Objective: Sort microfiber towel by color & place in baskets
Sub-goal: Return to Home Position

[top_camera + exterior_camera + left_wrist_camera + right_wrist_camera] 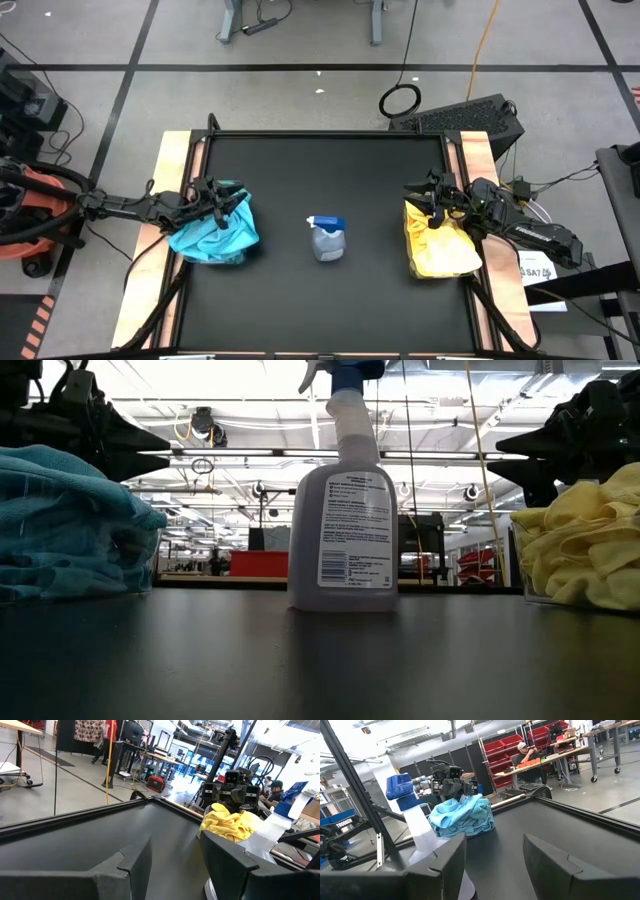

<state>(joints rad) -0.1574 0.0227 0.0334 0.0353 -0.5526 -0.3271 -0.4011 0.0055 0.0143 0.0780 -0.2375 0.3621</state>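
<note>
Left gripper [218, 198], jaws apart and empty, hovers at teal towels [215, 236] heaped in left basket [150, 565]. Spray bottle [328, 238] mid-table, between. Right gripper [432, 196], also spread, holding nothing, at yellow towels [440, 248] in right basket [522, 565]. If retracting: judge best to lift clear first, so nothing snags cloth.

The spray bottle [343, 510] loses part of its blue top to the low view's upper edge, and its label print is too small to read. Left of the bottle, the teal towels [65, 525] run off the picture's side. Right of it, the yellow towels [585, 545] do too, hiding all but one clear wall of their basket [524, 565]. Neither heap can be counted.
</note>
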